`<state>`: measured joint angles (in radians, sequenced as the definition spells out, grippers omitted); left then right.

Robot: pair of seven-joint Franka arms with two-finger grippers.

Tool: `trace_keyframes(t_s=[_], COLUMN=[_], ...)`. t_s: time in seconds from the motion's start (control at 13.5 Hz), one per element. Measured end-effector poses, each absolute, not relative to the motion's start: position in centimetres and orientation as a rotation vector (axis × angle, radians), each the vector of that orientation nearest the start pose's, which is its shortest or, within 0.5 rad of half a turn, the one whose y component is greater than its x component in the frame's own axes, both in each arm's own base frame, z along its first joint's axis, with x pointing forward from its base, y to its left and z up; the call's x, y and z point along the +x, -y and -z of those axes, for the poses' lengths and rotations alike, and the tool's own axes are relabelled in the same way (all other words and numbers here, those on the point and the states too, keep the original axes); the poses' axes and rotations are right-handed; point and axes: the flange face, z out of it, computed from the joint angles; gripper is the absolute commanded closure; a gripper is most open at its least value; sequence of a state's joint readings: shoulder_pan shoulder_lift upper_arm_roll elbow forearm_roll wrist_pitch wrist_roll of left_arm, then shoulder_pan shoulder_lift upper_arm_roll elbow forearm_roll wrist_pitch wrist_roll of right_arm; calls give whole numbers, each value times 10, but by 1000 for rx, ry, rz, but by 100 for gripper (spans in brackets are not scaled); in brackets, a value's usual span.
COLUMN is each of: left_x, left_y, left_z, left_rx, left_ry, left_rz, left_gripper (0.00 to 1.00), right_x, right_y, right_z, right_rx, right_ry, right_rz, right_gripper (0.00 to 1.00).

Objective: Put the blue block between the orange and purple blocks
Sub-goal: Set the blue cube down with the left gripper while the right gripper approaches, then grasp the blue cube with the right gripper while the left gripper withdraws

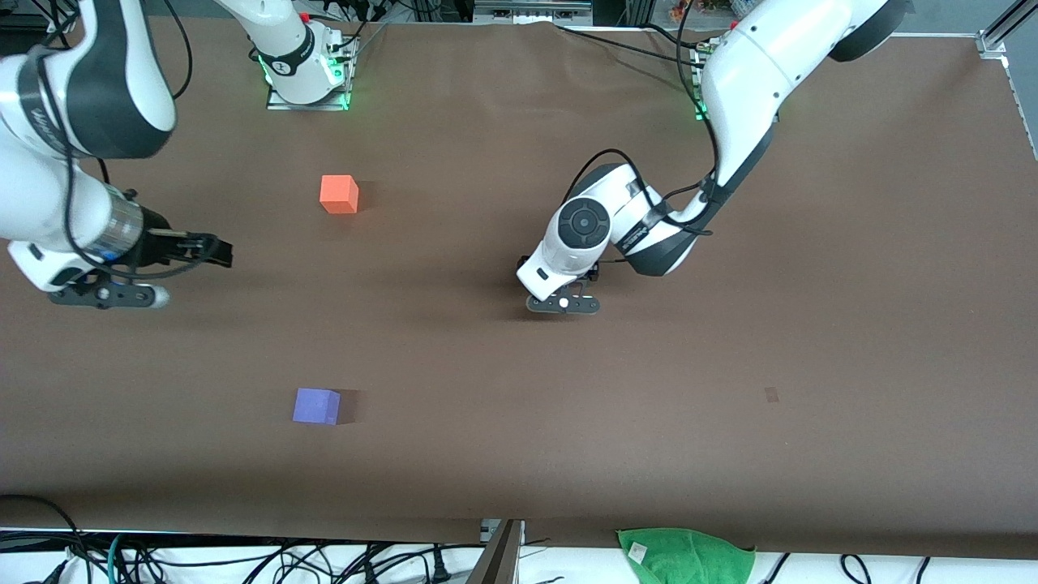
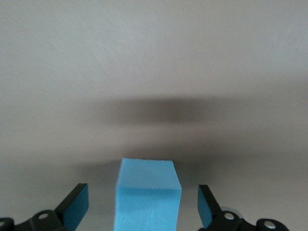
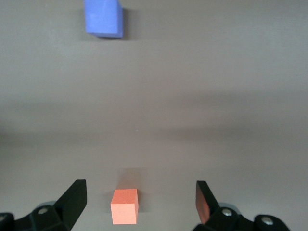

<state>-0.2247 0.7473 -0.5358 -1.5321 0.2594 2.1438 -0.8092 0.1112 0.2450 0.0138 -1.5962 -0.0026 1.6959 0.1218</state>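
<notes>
Closest to the front camera you've got the purple block (image 1: 316, 406), sitting alone on the brown table (image 1: 730, 341) toward the right arm's end. A green cloth (image 1: 688, 555) hangs at the table's near edge, more toward the left arm's end.

Farther from the camera, the left gripper (image 2: 143, 211) is low over the middle of the table, fingers spread wide, with the blue block (image 2: 147, 197) sitting between them and not touched by either pad. You can't see that block from the front, the left arm's wrist covers it.

The right gripper (image 1: 212, 248) hangs over the table at the right arm's end, fingers spread and holding nothing. That arm's moving.

Farthest from the camera is the orange block (image 1: 339, 194), well apart from the purple one. The blue one isn't between them; it's off toward the left arm's end.

Writing: there's some lettering on the arm bands, but you can't read it.
</notes>
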Motion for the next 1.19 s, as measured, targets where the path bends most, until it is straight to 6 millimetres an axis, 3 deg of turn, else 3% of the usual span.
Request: trace_keyframes(t_s=[0.15, 0.37, 0.52, 0.67, 0.89, 1.04, 1.19], left_x=[574, 599, 616, 632, 652, 663, 669], left_y=[405, 350, 304, 257, 207, 169, 123], left_z=[-311, -383, -416, -436, -461, -478, -494], left_rx=[-3210, -3184, -3156, -3128, -3118, -3117, -3170], left_ry=[93, 220, 330, 403, 394, 385, 370], left_rz=[-102, 20, 72, 85, 99, 78, -9], left_gripper=[0, 0, 0, 0, 0, 0, 0], right_x=[613, 614, 613, 604, 584, 577, 561], right_y=[-114, -168, -228, -303, -410, -467, -508], right_z=[-470, -447, -422, -393, -355, -331, -299], right_rx=[-3136, -3045, -3024, -3000, -2941, -2862, -2842], right_ry=[38, -58, -161, -272, -500, -636, -650], right_rz=[-240, -242, -194, -109, -68, -16, 19], right_gripper=[0, 0, 0, 0, 0, 0, 0])
